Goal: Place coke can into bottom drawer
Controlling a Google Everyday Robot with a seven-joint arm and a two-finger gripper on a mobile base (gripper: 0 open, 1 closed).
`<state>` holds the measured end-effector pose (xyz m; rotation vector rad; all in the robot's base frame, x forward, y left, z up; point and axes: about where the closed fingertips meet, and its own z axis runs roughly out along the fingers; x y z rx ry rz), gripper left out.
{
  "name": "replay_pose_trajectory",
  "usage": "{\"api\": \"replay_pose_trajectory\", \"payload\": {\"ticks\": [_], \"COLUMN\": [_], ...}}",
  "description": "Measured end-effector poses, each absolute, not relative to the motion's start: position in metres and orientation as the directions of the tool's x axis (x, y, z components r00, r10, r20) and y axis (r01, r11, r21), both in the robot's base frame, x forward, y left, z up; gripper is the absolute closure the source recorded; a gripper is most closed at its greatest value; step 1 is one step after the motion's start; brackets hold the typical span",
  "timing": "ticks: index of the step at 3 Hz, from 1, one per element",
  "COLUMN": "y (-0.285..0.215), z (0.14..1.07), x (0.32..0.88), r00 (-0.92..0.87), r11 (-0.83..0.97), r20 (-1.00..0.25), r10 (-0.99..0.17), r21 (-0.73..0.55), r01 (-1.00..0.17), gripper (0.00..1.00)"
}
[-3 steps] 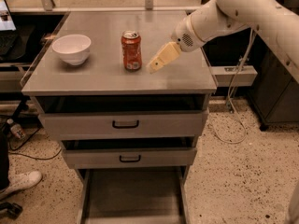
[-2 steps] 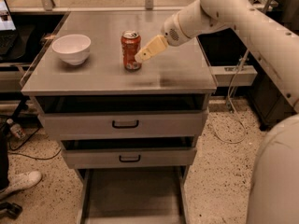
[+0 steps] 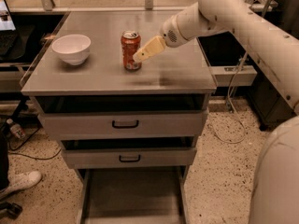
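Observation:
The coke can stands upright on the grey cabinet top, near its middle. My gripper reaches in from the right on the white arm and sits against the can's right side, low on it. The can rests on the top. The bottom drawer is pulled out below the cabinet, and its flat grey floor shows bare. The two upper drawers with black handles are pushed in.
A white bowl stands on the cabinet top, left of the can. A speckled floor surrounds the cabinet. A shoe and cables lie at the lower left. A dark desk with a screen is at the far left.
My gripper has moved left across the cabinet top, from just right of the can to right against its right side. The can and the bowl have not moved.

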<state>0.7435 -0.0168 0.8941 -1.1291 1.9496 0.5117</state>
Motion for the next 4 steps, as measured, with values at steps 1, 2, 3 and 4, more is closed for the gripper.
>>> {"api": "replay_pose_trajectory", "payload": {"ticks": [1, 2, 3, 4], "y": [0.004, 0.018, 0.022, 0.018], "z": [0.895, 0.897, 0.897, 0.892], "x": [0.752, 0.756, 0.746, 0.732], "r00": [-0.257, -0.245, -0.239, -0.252], "r11": [0.505, 0.489, 0.476, 0.475], "r20": [-0.825, -0.836, -0.847, -0.854], "r10": [-0.504, -0.491, -0.475, -0.456], "r21": [-0.040, -0.033, -0.018, 0.006], "r01": [-0.862, -0.872, -0.880, -0.880], "gripper": [0.00, 0.00, 0.00, 0.00]}}
